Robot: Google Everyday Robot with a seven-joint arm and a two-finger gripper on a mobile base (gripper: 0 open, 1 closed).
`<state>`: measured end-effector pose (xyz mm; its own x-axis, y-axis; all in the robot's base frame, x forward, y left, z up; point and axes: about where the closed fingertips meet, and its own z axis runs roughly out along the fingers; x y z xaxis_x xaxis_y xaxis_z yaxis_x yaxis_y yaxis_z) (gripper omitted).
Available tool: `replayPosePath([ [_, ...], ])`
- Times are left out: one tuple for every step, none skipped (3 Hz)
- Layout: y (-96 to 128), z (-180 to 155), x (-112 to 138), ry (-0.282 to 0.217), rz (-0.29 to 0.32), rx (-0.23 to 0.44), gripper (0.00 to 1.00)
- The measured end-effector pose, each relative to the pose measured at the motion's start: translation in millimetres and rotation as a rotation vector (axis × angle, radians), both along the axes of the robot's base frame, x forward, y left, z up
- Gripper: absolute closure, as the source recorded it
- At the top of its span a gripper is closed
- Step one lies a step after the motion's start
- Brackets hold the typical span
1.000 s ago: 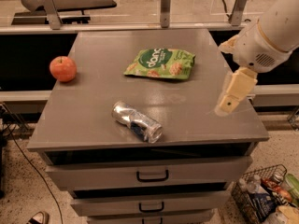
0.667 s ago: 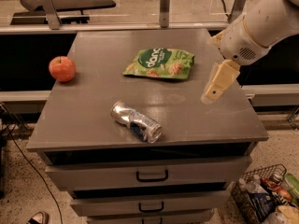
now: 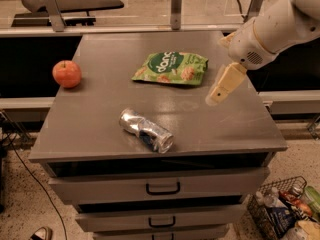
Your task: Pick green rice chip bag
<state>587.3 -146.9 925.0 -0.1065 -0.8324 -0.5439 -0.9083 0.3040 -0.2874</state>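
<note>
The green rice chip bag (image 3: 171, 68) lies flat on the grey cabinet top (image 3: 100, 119), toward the back and right of the middle. It is light green with a dark-green round logo and pictured tan chips. My gripper (image 3: 216, 96) hangs from the white arm (image 3: 270, 31) at the right. It points down and to the left, above the top, just right of the bag's right edge and slightly nearer the front. It holds nothing and does not touch the bag.
A crushed silver can (image 3: 146, 130) lies near the front middle. A red-orange apple (image 3: 66, 74) sits at the left edge. Drawers (image 3: 162, 188) are below the top. A wire basket of items (image 3: 285, 214) stands on the floor at the lower right.
The arm and gripper have moved left, from over the cabinet's right edge to a spot close beside the bag. The bag, can and apple have not moved.
</note>
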Motion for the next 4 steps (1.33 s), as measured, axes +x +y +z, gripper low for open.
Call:
replayPosePath([
  [-1.5, -15.8, 46.4, -0.051, -0.069, 0.047, 0.00],
  [1.1, -25.7, 89.2, -0.091, -0.104, 0.096, 0.00],
  [0.0, -40.7, 125.7, -0.113, -0.142, 0.129, 0.00],
  [-4.0, -53.4, 152.7, -0.133, -0.162, 0.144, 0.18],
])
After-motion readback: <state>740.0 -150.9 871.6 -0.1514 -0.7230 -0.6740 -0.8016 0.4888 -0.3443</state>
